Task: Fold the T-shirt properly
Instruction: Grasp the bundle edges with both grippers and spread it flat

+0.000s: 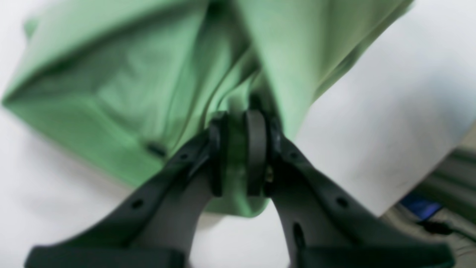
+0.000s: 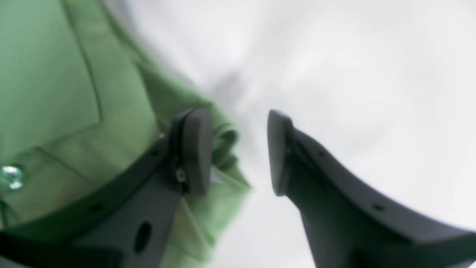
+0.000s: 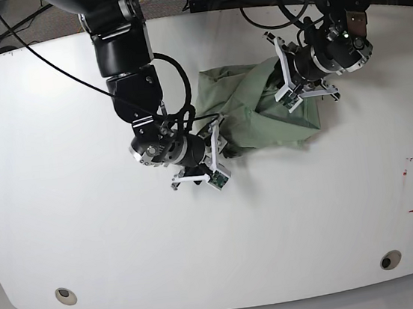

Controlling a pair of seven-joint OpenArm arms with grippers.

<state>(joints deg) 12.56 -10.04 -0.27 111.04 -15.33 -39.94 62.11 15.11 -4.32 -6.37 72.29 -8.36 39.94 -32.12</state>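
The T-shirt [image 3: 258, 114] lies bunched on the tabletop [image 3: 89, 244] between the two arms, and the right tool [image 2: 238, 152] sits at its near corner with its jaws apart: one pad rests over the cloth, the other over bare tabletop, so the hem edge lies just inside the gap, toward the cloth-side pad. The left tool [image 1: 238, 152] is clamped on a fold at the opposite side.
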